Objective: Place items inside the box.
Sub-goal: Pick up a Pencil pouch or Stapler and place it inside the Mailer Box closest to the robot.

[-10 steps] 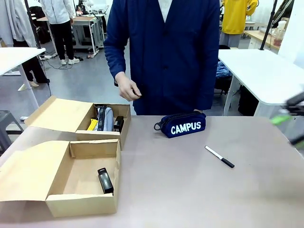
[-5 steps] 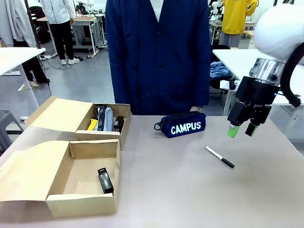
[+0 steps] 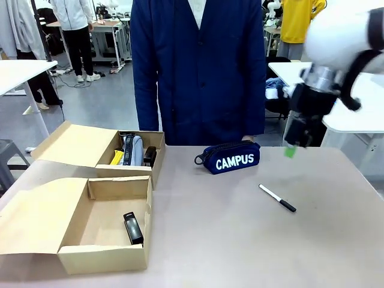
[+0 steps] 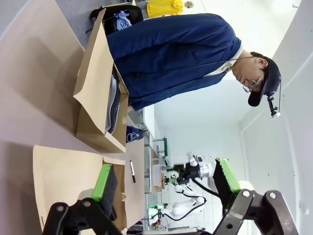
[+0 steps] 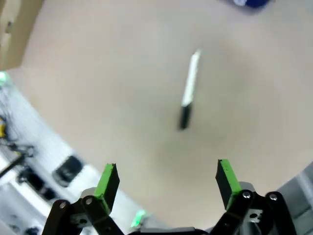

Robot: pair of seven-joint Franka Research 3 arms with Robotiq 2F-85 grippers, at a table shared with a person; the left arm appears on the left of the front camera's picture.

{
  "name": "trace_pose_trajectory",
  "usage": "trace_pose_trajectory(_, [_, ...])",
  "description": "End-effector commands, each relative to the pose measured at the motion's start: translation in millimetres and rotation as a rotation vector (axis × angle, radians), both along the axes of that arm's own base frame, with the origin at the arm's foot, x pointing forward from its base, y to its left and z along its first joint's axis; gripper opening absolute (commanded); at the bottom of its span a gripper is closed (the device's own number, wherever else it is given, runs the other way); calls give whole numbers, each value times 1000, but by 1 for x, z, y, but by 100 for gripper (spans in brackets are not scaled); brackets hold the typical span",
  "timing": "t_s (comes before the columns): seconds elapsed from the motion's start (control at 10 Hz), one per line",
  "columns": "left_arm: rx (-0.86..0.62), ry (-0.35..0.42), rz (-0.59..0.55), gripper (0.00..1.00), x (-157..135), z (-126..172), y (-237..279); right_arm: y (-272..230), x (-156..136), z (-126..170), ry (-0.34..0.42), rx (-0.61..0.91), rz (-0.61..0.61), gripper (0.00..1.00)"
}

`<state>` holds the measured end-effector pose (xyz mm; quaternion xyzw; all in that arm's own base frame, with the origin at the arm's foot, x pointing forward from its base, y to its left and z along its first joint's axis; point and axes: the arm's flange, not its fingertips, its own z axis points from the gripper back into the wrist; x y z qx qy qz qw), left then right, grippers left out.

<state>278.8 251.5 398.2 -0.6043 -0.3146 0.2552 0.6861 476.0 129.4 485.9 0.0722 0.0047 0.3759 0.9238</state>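
White rounded shell on right arm [image 3: 336, 30], black cable [image 3: 358, 62], silver wrist ring [image 3: 321, 77]; right hand [image 5: 166, 180] black, green pads [image 5: 108, 180].

Two boxes [image 3: 102, 259] [image 3: 75, 144], one navy case [image 3: 231, 159], one pen [image 3: 277, 198].

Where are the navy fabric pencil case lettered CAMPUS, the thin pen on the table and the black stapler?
Navy fabric pencil case lettered CAMPUS [image 3: 235, 161]: front view, its lettered side.
Thin white pen with black cap [image 3: 277, 198]: front view, middle of barrel.
Black stapler [image 3: 133, 228]: front view, middle of its top.
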Motion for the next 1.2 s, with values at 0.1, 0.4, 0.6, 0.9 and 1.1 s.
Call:
trace_pose_trajectory(0.1, [-2, -15, 0, 100, -2, 1, -3, 34, 107, -9, -326, 211, 689, 100])
trace_pose_trajectory(0.4, [-2, -15, 0, 100, -2, 1, -3, 57, 141, -22, -352, 269, 1094, 100])
trace_pose_trajectory(0.6, [-2, -15, 0, 100, -2, 1, -3, 65, 145, -42, -143, 364, 1146, 100])
trace_pose_trajectory(0.9, [-2, -15, 0, 100, -2, 1, -3, 84, 126, -36, -342, 266, 1030, 100])
trace_pose_trajectory(1.1, [-2, -15, 0, 100, -2, 1, -3, 86, 47, 11, -214, 419, 850, 100])
